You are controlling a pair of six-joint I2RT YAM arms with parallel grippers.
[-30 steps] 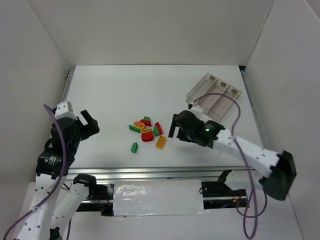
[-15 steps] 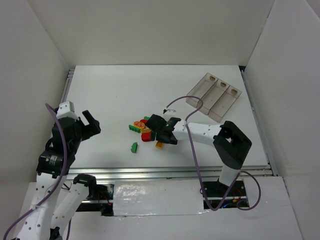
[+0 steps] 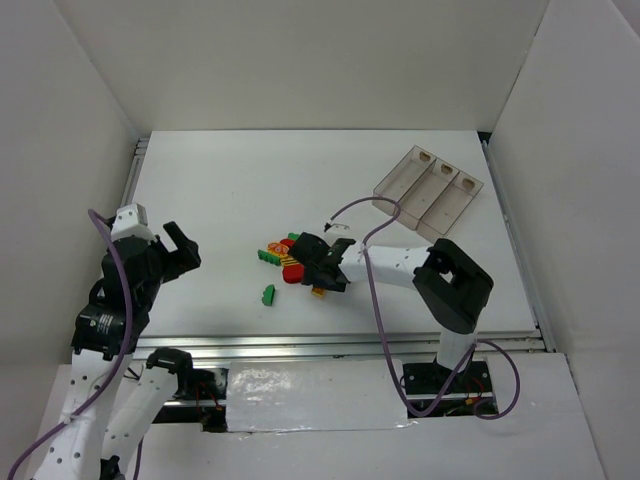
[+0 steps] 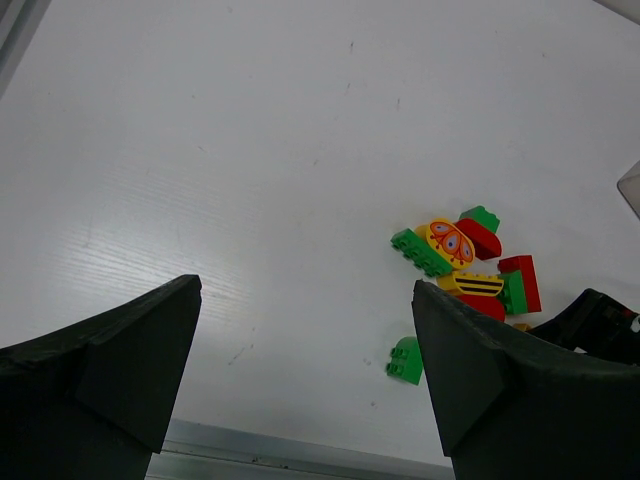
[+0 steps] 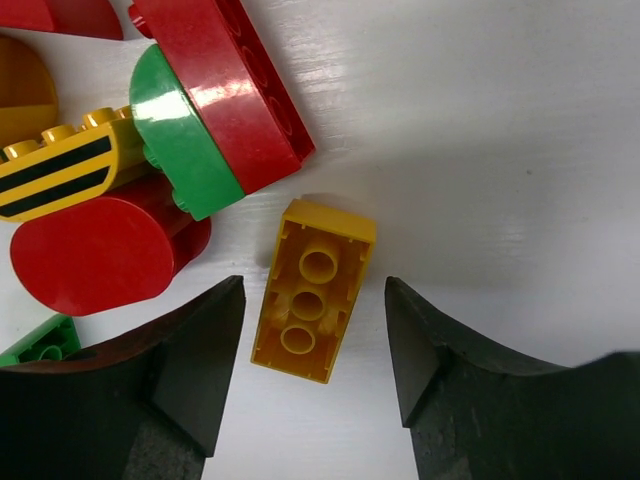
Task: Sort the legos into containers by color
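No text, label, brand or number is readable anywhere. The yellow lego (image 5: pixel 58 168), at 9 o'clock in the right wrist view, has only printed black stripes.

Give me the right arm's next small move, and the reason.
Probably close the right gripper on the yellow brick. It lies hollow side up between the fingers, with a gap on each side and no other brick between them.
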